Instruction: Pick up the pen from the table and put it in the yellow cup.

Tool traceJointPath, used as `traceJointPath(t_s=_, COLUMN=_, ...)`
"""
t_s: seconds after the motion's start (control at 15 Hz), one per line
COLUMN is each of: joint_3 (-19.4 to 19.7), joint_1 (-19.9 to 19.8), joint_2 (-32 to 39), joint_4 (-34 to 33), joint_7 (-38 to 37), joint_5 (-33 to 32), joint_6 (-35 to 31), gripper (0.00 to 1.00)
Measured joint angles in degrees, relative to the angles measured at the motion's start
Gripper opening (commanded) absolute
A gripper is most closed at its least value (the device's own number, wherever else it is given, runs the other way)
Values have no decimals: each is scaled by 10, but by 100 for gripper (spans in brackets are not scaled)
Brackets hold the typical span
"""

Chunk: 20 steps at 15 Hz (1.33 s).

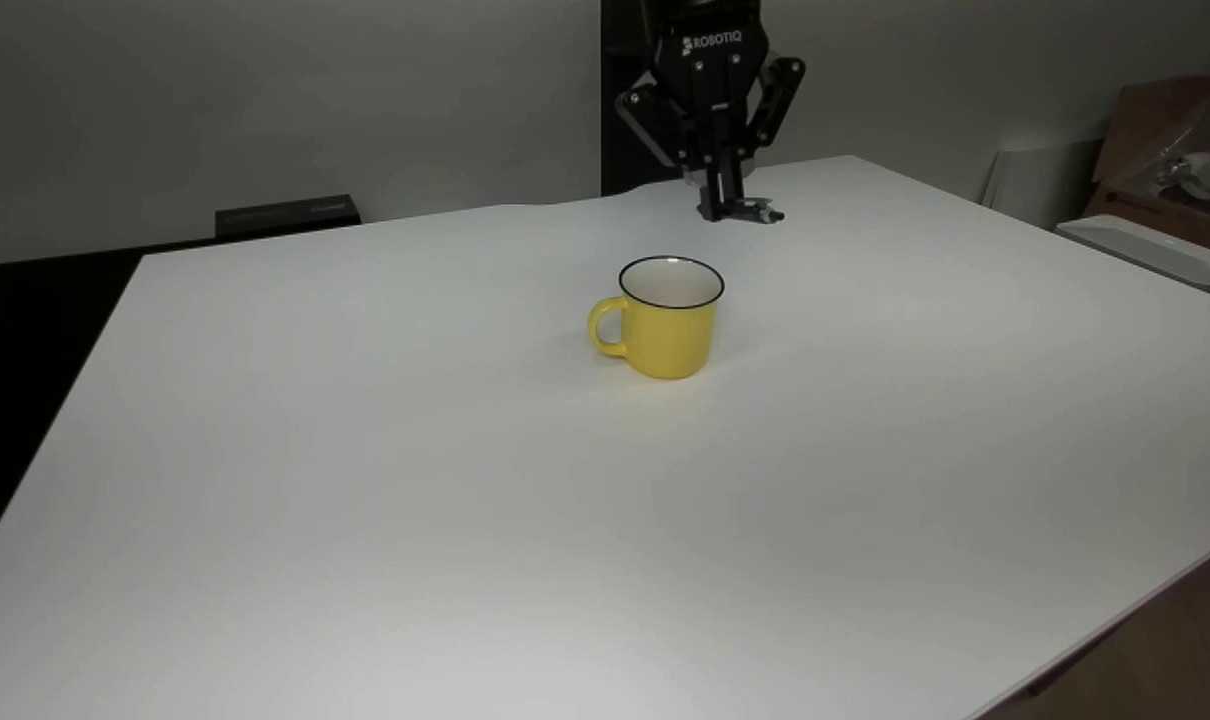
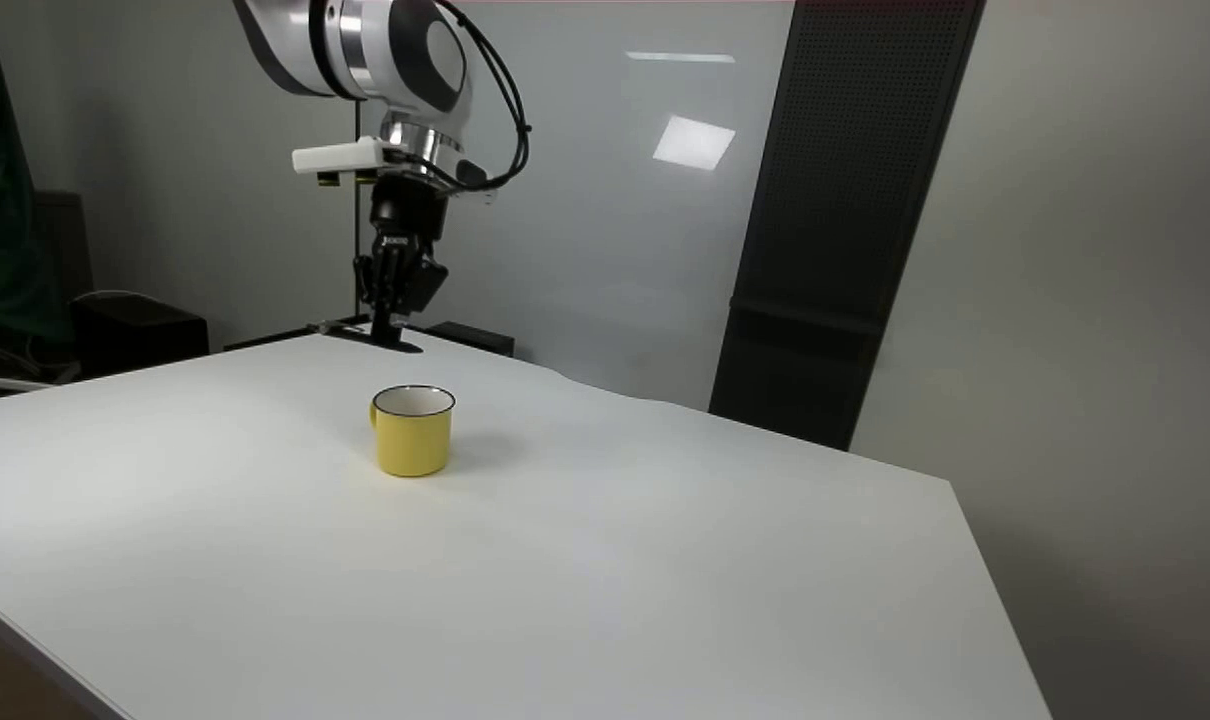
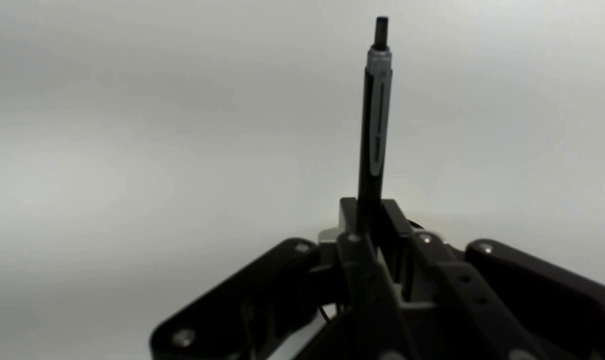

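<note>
The yellow cup (image 1: 670, 340) stands upright on the white table (image 1: 365, 500), handle to the side; it shows in both exterior views (image 2: 412, 445). My gripper (image 1: 722, 205) is beyond the cup, toward the table's far edge, pointing down; it also shows in an exterior view (image 2: 386, 335). In the wrist view my gripper (image 3: 370, 215) is shut on the black pen (image 3: 376, 125), whose silver clip end sticks out past the fingertips. The pen (image 1: 762, 212) lies roughly level in the jaws, above the tabletop. A dark rim sliver, perhaps the cup's, shows behind the right finger in the wrist view.
A dark box (image 1: 287, 215) sits behind the table's far edge. A white tray (image 1: 1155, 250) and a cardboard box (image 1: 1135, 130) are beyond the side edge. A tall black perforated panel (image 2: 845, 200) stands against the wall behind the table.
</note>
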State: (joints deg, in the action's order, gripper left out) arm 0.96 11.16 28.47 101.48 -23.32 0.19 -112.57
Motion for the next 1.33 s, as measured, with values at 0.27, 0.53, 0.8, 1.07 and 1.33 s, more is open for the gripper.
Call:
traceJointPath(t_s=0.27, joint_3=-18, joint_1=-25, joint_2=24, joint_4=-33, joint_7=52, joint_5=55, joint_6=92, gripper=3)
traceJointPath(t_s=0.53, joint_3=-23, joint_1=-45, joint_2=73, joint_4=-108, joint_7=72, joint_5=92, joint_6=188, gripper=3)
traceJointPath(t_s=0.8, joint_3=-23, joint_1=-51, joint_2=120, joint_4=-189, joint_7=70, joint_5=115, joint_6=234, gripper=3)
traceJointPath(t_s=1.07, joint_3=-23, joint_1=-58, joint_2=167, joint_4=-271, joint_7=66, joint_5=146, joint_6=271, gripper=3)
traceJointPath(t_s=1.33, joint_3=-23, joint_1=-73, joint_2=210, joint_4=-341, joint_7=52, joint_5=177, joint_6=308, gripper=3)
